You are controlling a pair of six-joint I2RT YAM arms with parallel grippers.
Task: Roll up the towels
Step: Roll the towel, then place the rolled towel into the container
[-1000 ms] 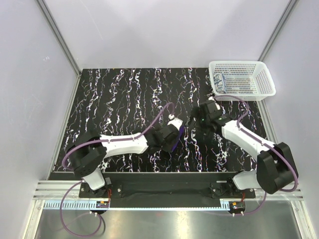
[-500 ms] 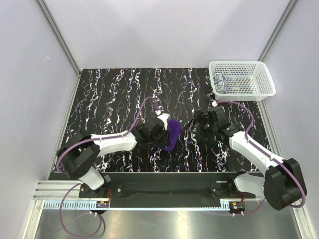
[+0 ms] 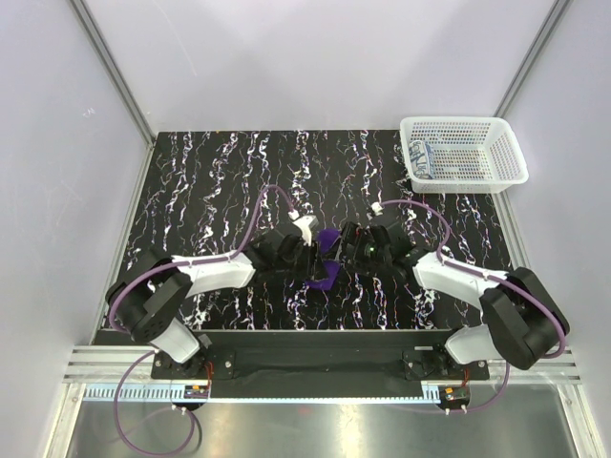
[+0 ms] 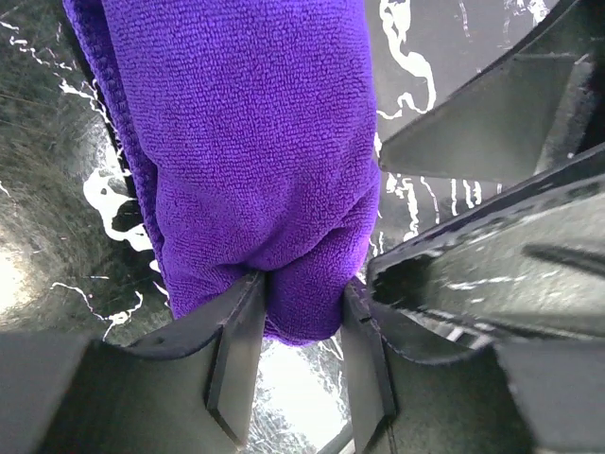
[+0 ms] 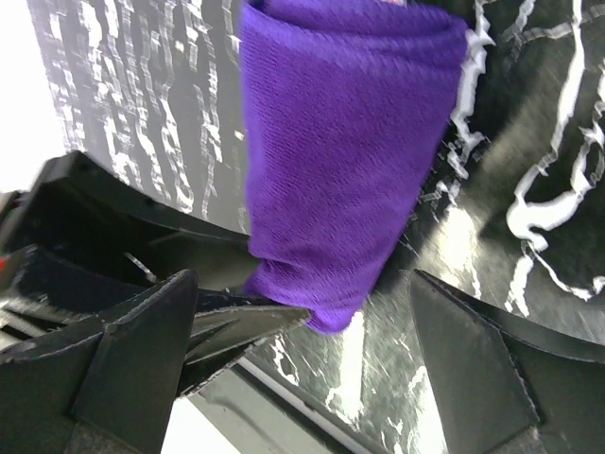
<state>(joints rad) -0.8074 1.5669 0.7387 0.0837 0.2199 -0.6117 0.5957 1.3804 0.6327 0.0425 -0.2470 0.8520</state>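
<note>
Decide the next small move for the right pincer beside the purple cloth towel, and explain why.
Probably close the right pincer on the rolled deep purple cloth towel: its fingers stand wide open on either side of the roll's near end, while the left pincer pinches only a small fold, so a second grip would likely steady the roll.

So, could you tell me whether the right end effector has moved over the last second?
Yes. The right end effector has shifted left, away from the white basket toward the purple towel.

Lab test booth, white panel walls, aluminium frame
</note>
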